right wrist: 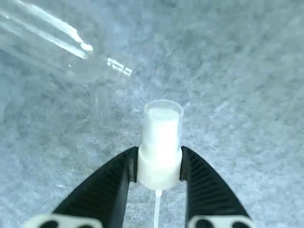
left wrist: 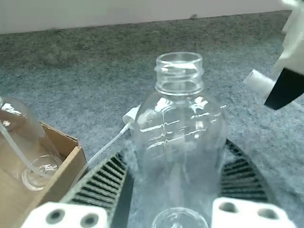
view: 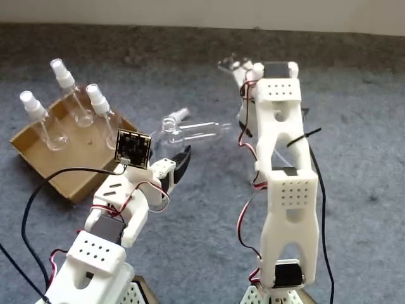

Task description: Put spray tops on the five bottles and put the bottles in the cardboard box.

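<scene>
Around the grey carpet's (view: 354,126) middle, the left claw (left wrist: 175,153) clamped a clear plastic bottle (left wrist: 179,123), neck open. At the left edge, the brown cardboard box (view: 39,159) held three capped bottles (view: 74,101). Farther back, the right claw (right wrist: 159,156) pinched a white spray top (right wrist: 160,137). Its thin tube could miss that neck, or pressing might twist the bottle loose. No legible print anywhere.
</scene>
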Controlling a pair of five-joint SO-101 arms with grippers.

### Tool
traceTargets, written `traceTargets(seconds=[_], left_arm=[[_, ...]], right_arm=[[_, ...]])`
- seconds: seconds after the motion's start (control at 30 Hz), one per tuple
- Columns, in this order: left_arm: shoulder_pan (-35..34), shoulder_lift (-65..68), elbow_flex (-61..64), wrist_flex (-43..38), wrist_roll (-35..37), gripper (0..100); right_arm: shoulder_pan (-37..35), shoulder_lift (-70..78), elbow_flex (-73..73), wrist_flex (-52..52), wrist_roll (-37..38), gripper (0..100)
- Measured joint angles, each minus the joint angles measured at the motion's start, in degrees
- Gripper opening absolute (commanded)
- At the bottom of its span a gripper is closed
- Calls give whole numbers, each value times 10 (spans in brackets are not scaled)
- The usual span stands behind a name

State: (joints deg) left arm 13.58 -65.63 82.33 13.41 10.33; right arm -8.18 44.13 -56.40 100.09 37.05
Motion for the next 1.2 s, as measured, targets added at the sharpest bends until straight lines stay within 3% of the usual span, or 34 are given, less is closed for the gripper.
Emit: traceTargets(seconds=[0.23,0.7,0.9,1.2], left_arm=[[0,-34,4,0,0,112],[-1,-370,126,31,0,112],[4,-380,127,42,0,112],[93,-380,135,42,0,112]], right_arm=[[0,-159,7,4,-55,98],[-24,-431,185,4,-209,98],[-43,-533,226,4,-229,98],[-90,-704,283,4,-229,98]])
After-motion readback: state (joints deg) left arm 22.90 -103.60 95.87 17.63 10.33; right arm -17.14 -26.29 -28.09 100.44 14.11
